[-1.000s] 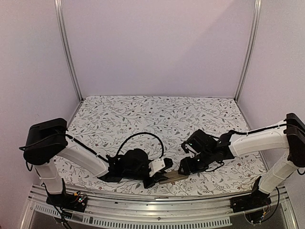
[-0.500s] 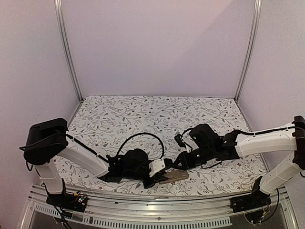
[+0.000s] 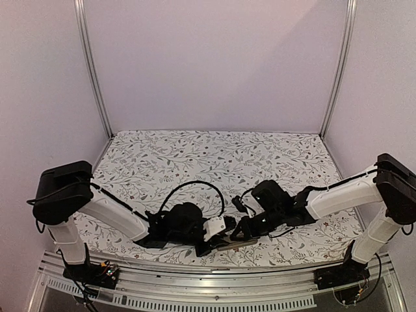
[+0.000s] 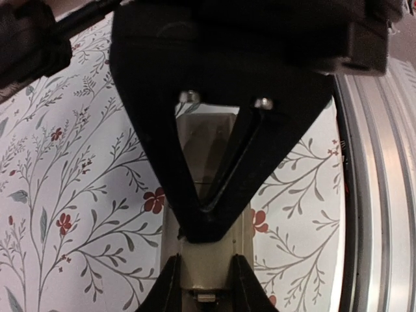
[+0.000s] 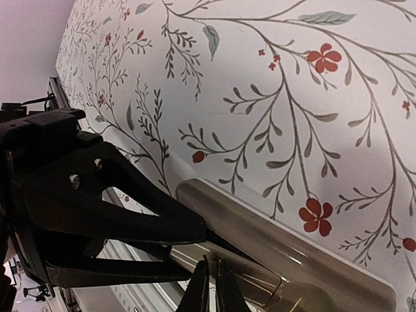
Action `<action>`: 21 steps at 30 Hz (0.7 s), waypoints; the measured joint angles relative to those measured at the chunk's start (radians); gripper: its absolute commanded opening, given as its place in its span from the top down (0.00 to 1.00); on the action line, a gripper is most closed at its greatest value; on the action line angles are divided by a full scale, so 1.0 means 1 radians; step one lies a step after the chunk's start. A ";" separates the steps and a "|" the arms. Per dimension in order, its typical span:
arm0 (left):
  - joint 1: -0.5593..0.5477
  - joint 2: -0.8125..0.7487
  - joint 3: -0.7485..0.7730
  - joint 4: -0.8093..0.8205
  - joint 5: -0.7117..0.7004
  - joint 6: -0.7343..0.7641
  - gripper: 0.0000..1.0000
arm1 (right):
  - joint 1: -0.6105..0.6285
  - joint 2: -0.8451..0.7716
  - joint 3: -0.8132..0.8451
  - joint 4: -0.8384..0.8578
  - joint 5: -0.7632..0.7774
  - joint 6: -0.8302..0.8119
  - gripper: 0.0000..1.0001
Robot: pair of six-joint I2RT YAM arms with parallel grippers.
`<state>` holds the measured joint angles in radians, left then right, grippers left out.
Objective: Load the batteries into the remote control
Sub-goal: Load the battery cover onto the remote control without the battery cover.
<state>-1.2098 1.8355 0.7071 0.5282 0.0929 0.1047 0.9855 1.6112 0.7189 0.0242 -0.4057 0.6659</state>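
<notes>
1. Seen from above, a table (image 3: 195,156) is covered in white cloth printed with leafy sprigs and small red flowers. Two white-and-black arms reach inward and meet close to its near edge. A small rectangular remote control (image 3: 239,244) lies flat there with its grey-tan back facing up. The left end effector (image 3: 220,236) grips its left end, and the right end effector (image 3: 242,230) points down onto it.
2. In the left wrist view, the left end effector (image 4: 206,286) has two black fingers clamped on the long sides of the remote control (image 4: 208,260). The right end effector (image 4: 208,221) fills the top of the view, its fingers together in a V. The tip of the V touches the remote control's back. A ribbed metal rail (image 4: 374,195) runs down the right side.
3. In the right wrist view, the fingers of the right end effector (image 5: 212,286) are together, with only a sliver between them. Their tips rest on the remote control (image 5: 273,240). It is not possible to tell whether anything is pinched between them. The left end effector (image 5: 185,250) holds the remote control's far end.
</notes>
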 measured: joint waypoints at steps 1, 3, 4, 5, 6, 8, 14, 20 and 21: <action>0.000 0.000 0.000 -0.002 0.001 0.000 0.96 | 0.000 0.006 -0.005 0.002 0.000 0.001 0.95; 0.002 0.003 0.002 -0.002 0.003 0.000 0.95 | 0.000 0.009 -0.009 0.013 -0.001 0.003 0.95; 0.003 0.003 0.002 -0.003 0.005 0.000 0.94 | 0.000 0.009 -0.012 0.019 -0.002 0.003 0.96; 0.003 0.003 0.002 -0.003 0.006 0.000 0.94 | 0.000 0.009 -0.014 0.023 -0.001 0.004 0.96; 0.004 0.003 0.003 -0.003 0.007 0.000 0.93 | 0.000 0.010 -0.016 0.027 -0.001 0.005 0.96; 0.004 0.003 0.003 -0.004 0.008 0.000 0.90 | 0.000 0.012 -0.019 0.035 0.001 0.006 0.96; 0.006 0.003 0.011 -0.021 0.011 0.000 0.83 | 0.000 0.017 -0.023 0.049 0.005 0.007 0.97; 0.006 0.003 0.017 -0.033 0.013 -0.002 0.65 | 0.000 0.017 -0.033 0.066 0.005 0.007 0.97; 0.006 0.005 0.020 -0.037 0.016 0.001 0.63 | 0.000 0.019 -0.034 0.061 0.009 0.006 0.97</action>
<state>-1.2034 1.8400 0.7269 0.4915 0.1089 0.1059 0.9855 1.6302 0.6849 0.0853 -0.3965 0.6724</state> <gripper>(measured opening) 0.306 0.030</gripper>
